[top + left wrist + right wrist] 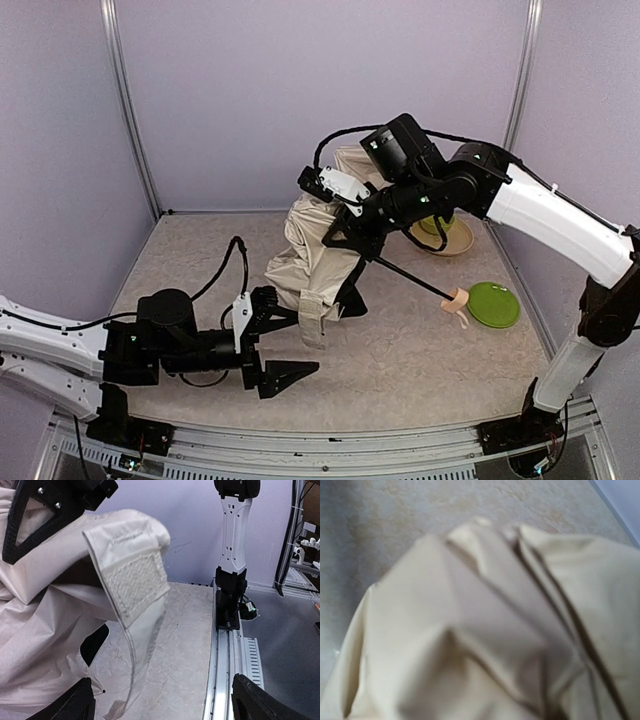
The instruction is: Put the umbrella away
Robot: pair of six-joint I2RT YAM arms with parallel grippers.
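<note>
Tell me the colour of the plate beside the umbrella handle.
The plate is bright green, best seen in the top external view.

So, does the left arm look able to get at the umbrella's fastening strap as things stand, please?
Probably yes. The left pincer is open right beside the strap, which hangs free from the umbrella with nothing between; the right pincer holds it higher up.

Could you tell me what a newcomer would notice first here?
The crumpled cream umbrella heaped mid-table, the right gripper clamped on it from above. Its black shaft slants to a handle beside a green plate; the left gripper gapes open near its strap.
</note>
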